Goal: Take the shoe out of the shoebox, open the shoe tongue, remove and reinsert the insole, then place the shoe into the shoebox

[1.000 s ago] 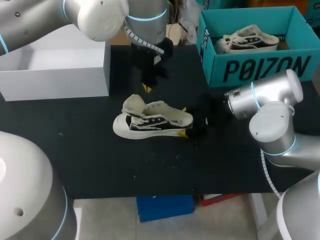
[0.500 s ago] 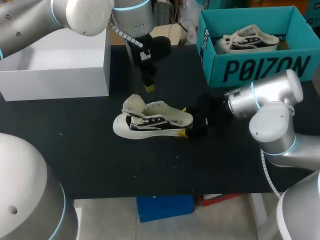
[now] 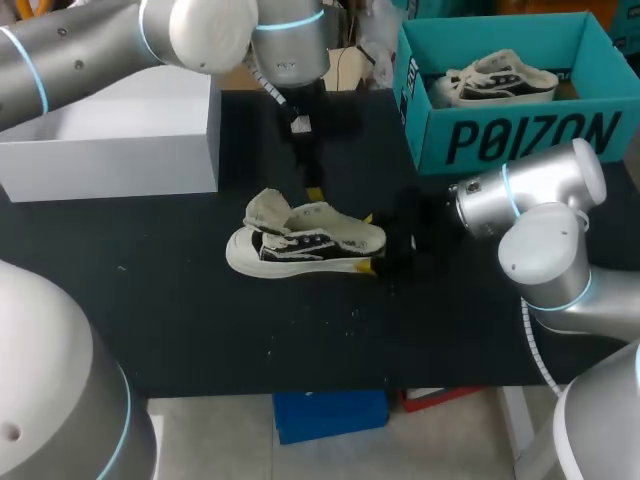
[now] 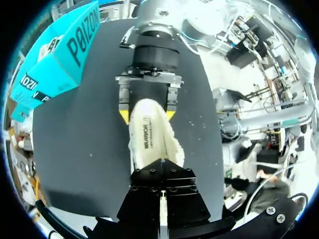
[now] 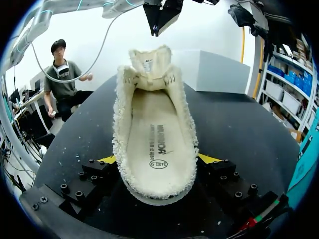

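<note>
- At the middle of the counter (image 3: 200, 330) the shoe (image 3: 305, 240) lies on its sole. Its long axis runs side to side in the head view, with the toe toward our left arm's side and the heel toward our right.
- Our right tool (image 3: 368, 241) has the heel clamped, one yellow tip pressed to each side, so that end is pinned.
- Our left tool (image 3: 314, 190) hangs pointing down just beyond the far edge of the shoe's opening, close above it but not touching. Its fingers look pressed together with nothing between them, though its own wrist view hides the tips.
- The tongue (image 5: 149, 63) stands folded up toward the toe, leaving the insole (image 5: 155, 134) bare along the shoe's length.
- We judge the insole comes next. It lies below the left tool and slightly toward us, so that arm is the free one to reach it, and must first spread its fingers.
- The teal shoebox (image 3: 520, 135), holding a second shoe (image 3: 500, 80), sits well apart behind the right arm. A white box (image 3: 110, 150) stands off to the left. Neither blocks the descent.
</note>
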`<state>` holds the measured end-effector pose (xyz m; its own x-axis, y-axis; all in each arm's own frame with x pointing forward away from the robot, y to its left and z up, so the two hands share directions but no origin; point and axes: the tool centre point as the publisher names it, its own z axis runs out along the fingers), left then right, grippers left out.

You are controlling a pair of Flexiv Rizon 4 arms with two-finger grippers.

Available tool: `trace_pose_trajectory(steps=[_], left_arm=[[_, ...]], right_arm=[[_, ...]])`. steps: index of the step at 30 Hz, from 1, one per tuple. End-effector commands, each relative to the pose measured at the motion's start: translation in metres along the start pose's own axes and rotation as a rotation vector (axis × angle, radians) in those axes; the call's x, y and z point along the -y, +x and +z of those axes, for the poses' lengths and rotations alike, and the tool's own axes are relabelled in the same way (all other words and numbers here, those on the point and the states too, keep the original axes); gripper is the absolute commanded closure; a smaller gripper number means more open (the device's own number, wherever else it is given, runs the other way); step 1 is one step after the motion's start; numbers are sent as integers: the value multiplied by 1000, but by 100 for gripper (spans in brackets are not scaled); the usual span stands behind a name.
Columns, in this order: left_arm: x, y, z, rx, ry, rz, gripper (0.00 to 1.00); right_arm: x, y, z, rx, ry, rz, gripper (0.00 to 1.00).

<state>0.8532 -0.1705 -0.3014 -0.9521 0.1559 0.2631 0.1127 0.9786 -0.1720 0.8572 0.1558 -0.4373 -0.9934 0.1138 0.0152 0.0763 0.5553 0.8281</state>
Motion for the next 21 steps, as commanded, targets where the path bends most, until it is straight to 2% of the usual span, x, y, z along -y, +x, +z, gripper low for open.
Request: trace_pose_trajectory(steps=[1,13,21], left_arm=[[9,-10,18,-233,-96,277,100],[-4,-3,49,-247,-87,159,100],[-11,3,58,-191,-66,93,100]], right_arm=[[2,-1,3,1,1,1,100],[2,-1,3,1,1,1,100],[2,-1,3,1,1,1,100]])
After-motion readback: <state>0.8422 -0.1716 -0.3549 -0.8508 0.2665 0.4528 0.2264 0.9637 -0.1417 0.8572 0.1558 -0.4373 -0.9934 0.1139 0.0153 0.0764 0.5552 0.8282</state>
